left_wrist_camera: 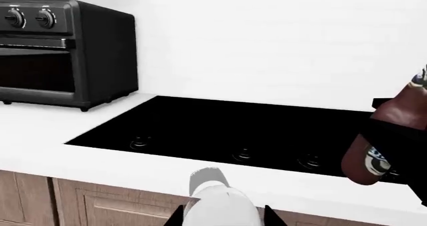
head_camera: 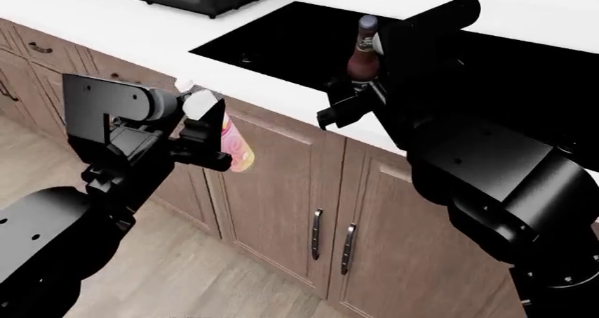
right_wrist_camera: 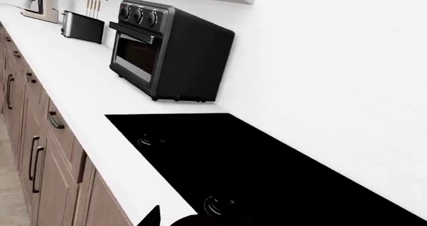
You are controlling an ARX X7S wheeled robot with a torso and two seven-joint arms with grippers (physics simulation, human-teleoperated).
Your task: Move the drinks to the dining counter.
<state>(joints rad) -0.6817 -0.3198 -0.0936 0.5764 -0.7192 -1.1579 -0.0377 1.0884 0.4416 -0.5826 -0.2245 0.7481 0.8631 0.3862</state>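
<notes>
The left gripper (head_camera: 207,137) is clamped on the slim white-topped pink-and-yellow bottle (head_camera: 232,141), held off the counter before the brown cabinets (head_camera: 280,191); likely light, smooth plastic, best held mid-body. The right gripper (head_camera: 348,102) grips the dark brown glass beer bottle (head_camera: 362,58) over the black cooktop (head_camera: 309,44); heavier, slippery, breakable, so grip its lower body.

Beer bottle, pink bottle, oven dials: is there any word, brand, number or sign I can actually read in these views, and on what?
None can be read.
Beer bottle, held in the right gripper: its oval label shows blue and white marks, too blurred to read.
Pink bottle, held in the left gripper: colour bands only, no lettering visible.
Toaster oven: dials have ticks, no legible numbers.
Cooktop: ring symbols only.
</notes>
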